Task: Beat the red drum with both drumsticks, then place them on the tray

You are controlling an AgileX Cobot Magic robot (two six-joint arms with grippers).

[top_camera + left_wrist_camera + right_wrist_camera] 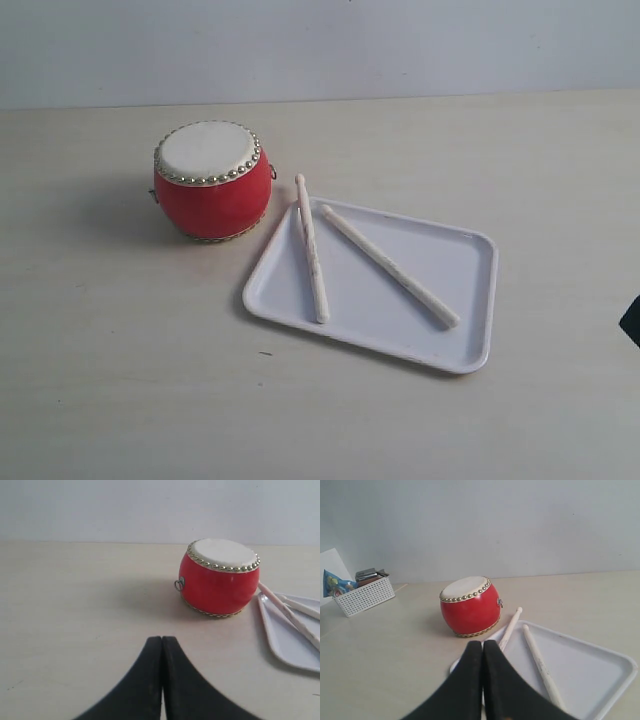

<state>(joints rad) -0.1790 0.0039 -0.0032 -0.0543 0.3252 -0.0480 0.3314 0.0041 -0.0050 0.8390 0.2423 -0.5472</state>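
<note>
The flat white plastic tray and two thin off-white drumsticks are cut off at the left wrist view's edge, the black right gripper hides the tray's near corner in its own view, and what lies in the white slotted basket is too small to name.

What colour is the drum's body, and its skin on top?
Glossy red body on the drum, cream-white skin ringed with metal studs; clearest in the left wrist view.

Matte black jaws, smooth surfaces, broad bases curving to narrow tips
</note>
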